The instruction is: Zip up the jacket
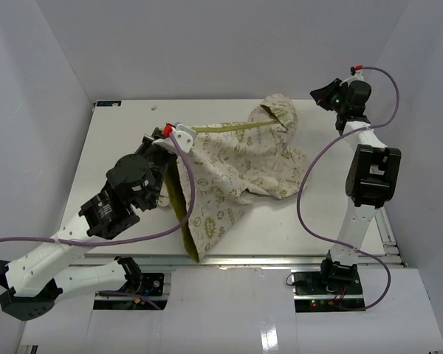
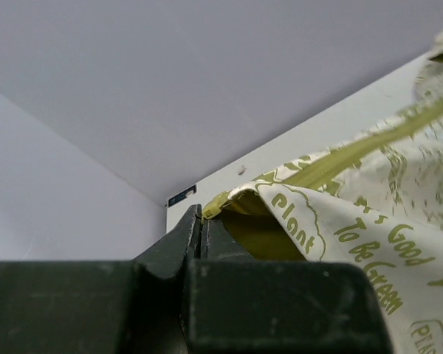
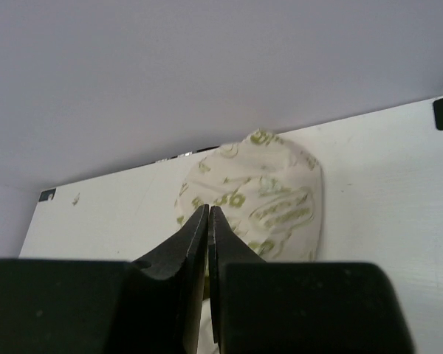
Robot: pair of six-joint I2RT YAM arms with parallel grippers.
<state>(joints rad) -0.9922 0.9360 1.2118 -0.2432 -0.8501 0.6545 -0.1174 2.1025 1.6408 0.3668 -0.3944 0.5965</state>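
Here, left gripper (image 2: pixel 201 214) jaws pinch the jacket (image 1: pixel 236 169) by its zipper (image 1: pixel 229 127), which runs rightward toward the closed right gripper (image 3: pixel 207 212).

1. A matte white worktop (image 1: pixel 118 147) lies under soft, even light.
2. Plain pale lilac-grey panels enclose it: a back wall (image 1: pixel 221 44), a left wall (image 1: pixel 29 110) and a right wall (image 1: pixel 428 88).
3. A small dark label (image 2: pixel 181 196) sits at the worktop's far corner.

Top cam sits high behind the bases, looking down on the whole table (image 1: pixel 111 133). Left wrist cam is low behind left gripper (image 2: pixel 201 214), jacket (image 2: pixel 369 221) close, facing back wall (image 2: pixel 207 74). Right wrist cam is low behind right gripper (image 3: pixel 208 212), farther off, likely seeing the hood end. All share jacket.
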